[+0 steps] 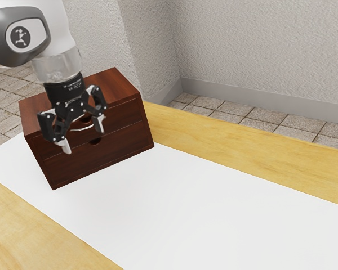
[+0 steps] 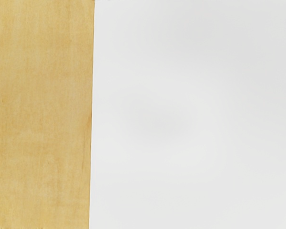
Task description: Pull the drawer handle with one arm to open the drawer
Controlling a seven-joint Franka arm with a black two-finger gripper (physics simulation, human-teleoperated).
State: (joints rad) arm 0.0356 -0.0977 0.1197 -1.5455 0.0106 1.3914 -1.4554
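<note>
**Item: upper drawer** (image 1: 110,112), in a small two-drawer cabinet (image 1: 115,81) of dark wood. Front flush with the case, so shut.

**Handling:** rigid. The drawer should slide lightly, but the cabinet looks light enough to drag along if pulled hard.

**Hold:** the thin metal handle (image 1: 79,128), a shallow curved bar, just behind the fingers (image 1: 56,130). Hook or pinch it at mid-span and pull straight out.

**Fingers:** spread wide, grasping nothing, tips pointing down in front of the drawer face. Contact with the handle cannot be told.

**Lower drawer** (image 1: 118,143): beneath the fingertips, shut.

**Surface:** pale wood (image 1: 259,152) under a white mat (image 1: 186,197), which the cabinet stands on. The mat (image 2: 190,114) is smooth, so it may slip.

**Room:** grey tiled floor (image 1: 259,115) and rough plaster walls (image 1: 242,39), beyond the cabinet.
</note>
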